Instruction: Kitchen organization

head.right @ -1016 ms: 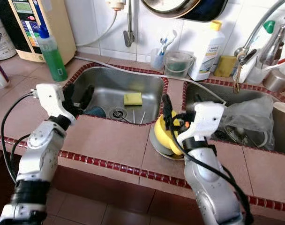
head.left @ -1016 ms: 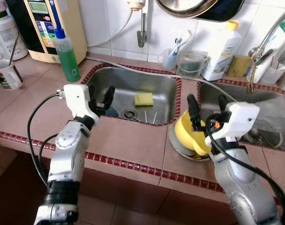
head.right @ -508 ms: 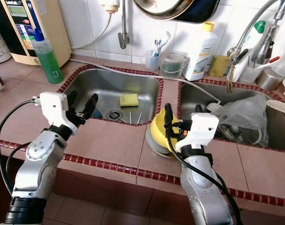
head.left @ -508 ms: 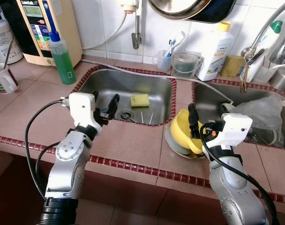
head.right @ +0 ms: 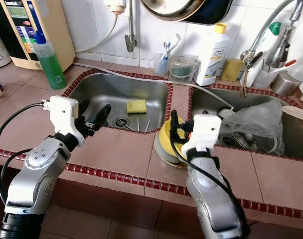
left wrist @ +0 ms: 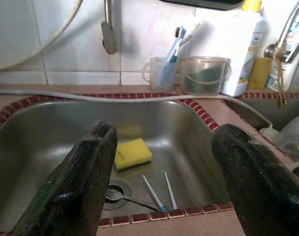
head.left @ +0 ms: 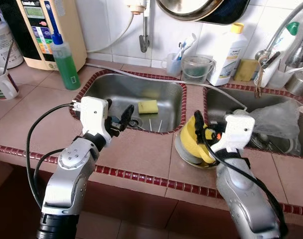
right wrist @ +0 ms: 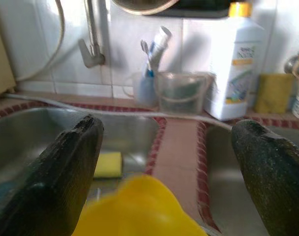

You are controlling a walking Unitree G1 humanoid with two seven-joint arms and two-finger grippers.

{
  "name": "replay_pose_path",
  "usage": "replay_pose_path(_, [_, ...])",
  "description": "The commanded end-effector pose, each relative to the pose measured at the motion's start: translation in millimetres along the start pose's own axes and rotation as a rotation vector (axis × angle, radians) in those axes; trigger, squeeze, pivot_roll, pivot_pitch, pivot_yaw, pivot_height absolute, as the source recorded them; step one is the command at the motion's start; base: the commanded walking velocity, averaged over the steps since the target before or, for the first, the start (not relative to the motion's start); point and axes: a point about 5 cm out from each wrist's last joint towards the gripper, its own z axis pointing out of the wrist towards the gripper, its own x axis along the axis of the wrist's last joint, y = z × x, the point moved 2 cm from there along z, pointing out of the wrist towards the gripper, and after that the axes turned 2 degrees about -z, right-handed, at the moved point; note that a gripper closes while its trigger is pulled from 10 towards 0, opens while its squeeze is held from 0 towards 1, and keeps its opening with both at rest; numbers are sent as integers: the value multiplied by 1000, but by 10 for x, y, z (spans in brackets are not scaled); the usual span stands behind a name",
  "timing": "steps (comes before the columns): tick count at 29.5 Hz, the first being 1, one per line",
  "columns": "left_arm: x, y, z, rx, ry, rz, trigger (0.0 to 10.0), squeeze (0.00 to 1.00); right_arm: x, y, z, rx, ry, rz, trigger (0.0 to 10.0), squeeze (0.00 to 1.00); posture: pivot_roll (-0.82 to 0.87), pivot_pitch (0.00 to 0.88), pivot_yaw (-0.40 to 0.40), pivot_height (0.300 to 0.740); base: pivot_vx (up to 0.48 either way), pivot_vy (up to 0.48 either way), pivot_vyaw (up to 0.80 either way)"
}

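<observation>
The right gripper (head.right: 177, 130) hovers with fingers spread wide around the yellow bowl (head.left: 192, 141), which sits tilted on a plate (head.left: 184, 154) on the counter between the 2 sinks, likely lining up a grasp. The left gripper (head.left: 120, 118), also spread and empty, waits over the left sink (head.left: 116, 92), where a sponge (head.left: 148, 106) lies.

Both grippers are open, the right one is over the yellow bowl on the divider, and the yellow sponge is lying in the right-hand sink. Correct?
Not quite: the yellow sponge lies in the left sink, near the drain, as the left eye view shows. The rest holds: the left gripper and the right gripper are both open, and the right one is over the yellow bowl on the divider between the sinks.
</observation>
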Motion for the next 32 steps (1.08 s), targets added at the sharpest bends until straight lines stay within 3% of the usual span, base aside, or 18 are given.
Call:
replay_pose_path(1, [41,54,-10,-11,6,3,10000,0,21,-55,60,19,-5,-9,10000,0,49,0,0,740,0,0,0])
replay_pose_path(8, [77,111,-15,-8,18,-13,10000,0,109,-219,200,48,-22,55,10000,0,72,0,-29,740,0,0,0])
replay_pose_path(17, [88,133,-22,-2,23,-21,10000,0,-44,-171,50,50,-114,70,10000,0,74,0,-44,740,0,0,0])
replay_pose_path(25, [108,227,17,-53,23,-29,10000,0,-42,-456,16,133,-186,126,10000,0,63,0,-46,740,0,0,0])
replay_pose_path(32, [34,311,-81,-170,-24,8,10000,0,-22,-533,29,147,-203,150,10000,0,75,0,-51,740,0,0,0])
